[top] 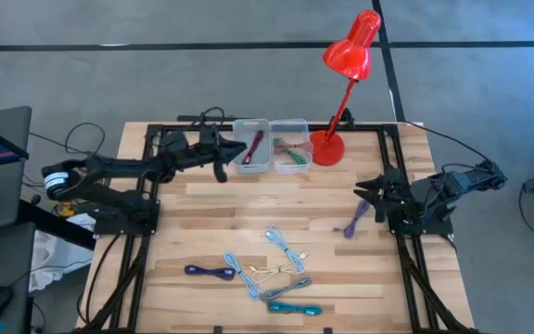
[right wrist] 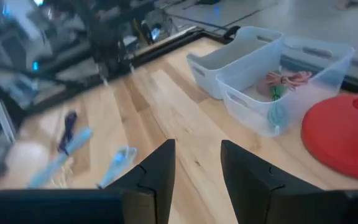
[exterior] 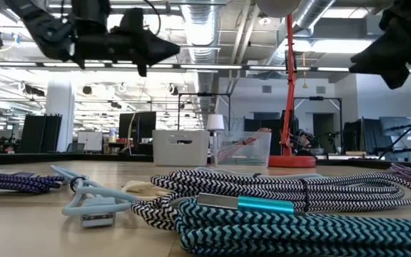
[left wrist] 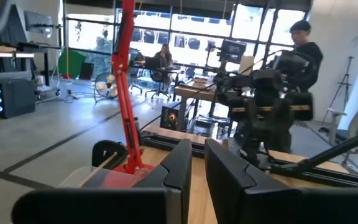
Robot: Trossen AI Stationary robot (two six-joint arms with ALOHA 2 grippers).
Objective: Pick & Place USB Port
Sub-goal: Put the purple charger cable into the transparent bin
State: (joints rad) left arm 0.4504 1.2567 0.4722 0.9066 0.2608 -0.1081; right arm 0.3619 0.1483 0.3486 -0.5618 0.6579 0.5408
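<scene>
We saw the USB cables (top: 267, 269) bundled loose at the table's (top: 202, 218) front middle, one purple cable (top: 355, 221) lying apart just beside the right gripper (top: 369, 190), and more cables already in the two clear bins (top: 269, 144) near the red lamp (top: 341, 83). The left gripper (top: 222, 160) hovered beside the bins, fingers nearly closed and empty. The right gripper's fingers were parted, holding nothing.
</scene>
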